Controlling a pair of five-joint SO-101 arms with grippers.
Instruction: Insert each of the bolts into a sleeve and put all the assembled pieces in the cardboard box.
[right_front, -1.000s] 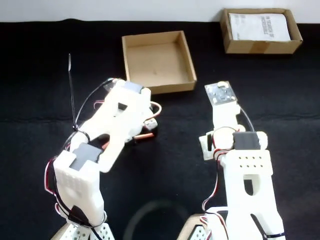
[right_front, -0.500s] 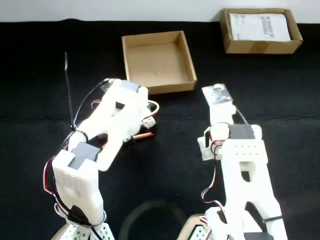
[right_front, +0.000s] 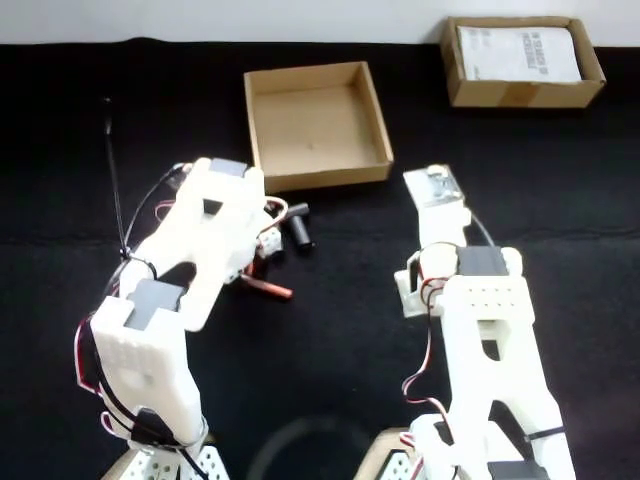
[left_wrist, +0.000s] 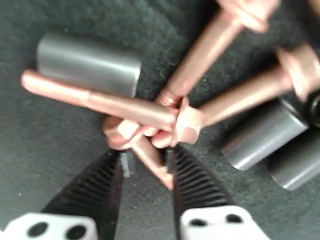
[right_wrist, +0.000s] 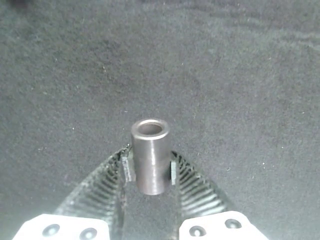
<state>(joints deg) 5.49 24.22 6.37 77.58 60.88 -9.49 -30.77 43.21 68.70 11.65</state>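
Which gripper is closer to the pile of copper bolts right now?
Left. The left gripper is right at the copper bolts; the right gripper holds a sleeve away from them.

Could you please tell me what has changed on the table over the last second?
The left arm swung to its left, away from the cardboard box, uncovering a dark sleeve on the table. The right arm shifted slightly, then kept still. The cardboard box and the far box stayed put.
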